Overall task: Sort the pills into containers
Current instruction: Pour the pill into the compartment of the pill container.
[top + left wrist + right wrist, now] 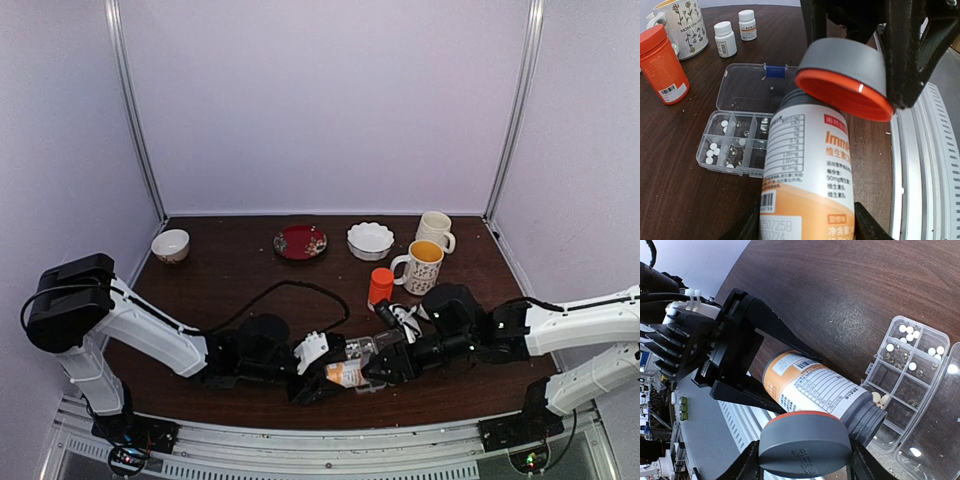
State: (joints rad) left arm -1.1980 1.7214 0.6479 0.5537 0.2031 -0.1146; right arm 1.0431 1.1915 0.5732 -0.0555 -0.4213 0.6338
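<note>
Grey plastic screw cap (805,442), orange-lined, pinched in right gripper (804,462), beside white-and-orange labelled bottle (810,170) clamped in left gripper (806,226), mouth tipped over edge of clear compartmented pill box (720,114) holding small whitish pills (713,150); risk: excess tilt dumps pills into several compartments at once.

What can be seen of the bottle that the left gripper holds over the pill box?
The bottle is a plastic-looking cylinder with a white and orange printed label, a barcode and a dark grey neck. Its cap, grey with an orange rim, is off, in the right gripper. The left gripper clamps its lower body. It is tilted, mouth over the open pill box, with pale pills at the mouth.
</note>
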